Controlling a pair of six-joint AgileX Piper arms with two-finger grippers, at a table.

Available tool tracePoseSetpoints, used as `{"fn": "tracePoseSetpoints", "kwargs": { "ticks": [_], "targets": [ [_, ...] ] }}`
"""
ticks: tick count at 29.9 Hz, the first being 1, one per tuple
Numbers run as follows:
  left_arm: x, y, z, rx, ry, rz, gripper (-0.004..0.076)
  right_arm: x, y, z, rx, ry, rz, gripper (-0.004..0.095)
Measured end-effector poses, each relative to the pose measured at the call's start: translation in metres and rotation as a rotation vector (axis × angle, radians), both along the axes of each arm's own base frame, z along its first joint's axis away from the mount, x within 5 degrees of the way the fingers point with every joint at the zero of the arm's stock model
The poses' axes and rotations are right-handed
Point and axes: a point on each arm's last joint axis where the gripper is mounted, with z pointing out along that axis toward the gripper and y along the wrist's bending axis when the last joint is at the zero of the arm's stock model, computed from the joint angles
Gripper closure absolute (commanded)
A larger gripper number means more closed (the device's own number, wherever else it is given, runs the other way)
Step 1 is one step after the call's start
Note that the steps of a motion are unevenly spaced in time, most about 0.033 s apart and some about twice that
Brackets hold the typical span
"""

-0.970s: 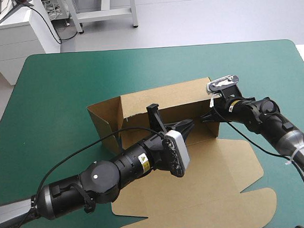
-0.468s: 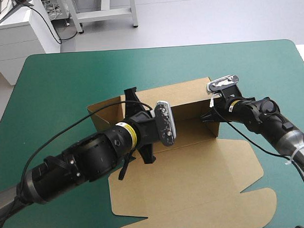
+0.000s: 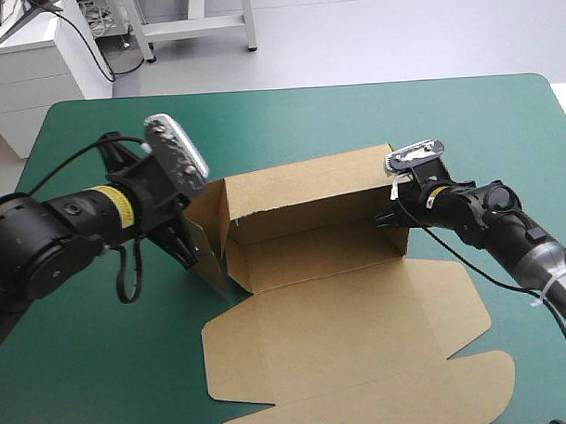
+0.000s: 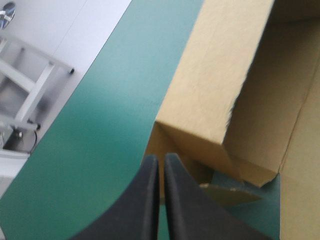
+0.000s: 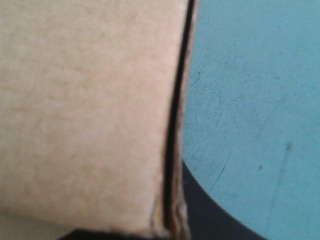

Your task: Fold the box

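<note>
Beside the brown box (image 3: 342, 308), left claw (image 4: 160, 159) clenched to a point; right claw (image 3: 386, 218) grasps its matte upright wall.

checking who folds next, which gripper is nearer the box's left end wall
Left. The left gripper is just outside the left end wall; the right gripper grips the box at its opposite end.

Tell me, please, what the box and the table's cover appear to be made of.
The box: brown cardboard, matte, uncoated; it holds sharp creases, and its cut edges look fibrous and slightly ragged. The cover: a smooth teal-green sheet, perhaps vinyl or rubber mat; the right wrist view shows fine scratches, no weave.
</note>
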Motion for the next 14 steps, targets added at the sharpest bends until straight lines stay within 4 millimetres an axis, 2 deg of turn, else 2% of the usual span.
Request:
{"fn": "tracePoseSetpoints", "kwargs": {
  "ticks": [4,8,14],
  "targets": [
    [0.001,0.038,0.006,-0.076,0.042,0.212,0.0710,-0.001,0.000,-0.001,-0.004,0.011,0.000,0.0922],
    [-0.002,0.066,0.010,-0.158,0.046,0.379,0.0710,-0.001,0.000,0.000,-0.006,0.018,0.000,0.0921],
    [-0.014,0.084,0.004,-0.192,0.071,0.453,0.0716,-0.004,-0.001,0.003,0.001,0.019,-0.003,0.0922]
  ]
}}
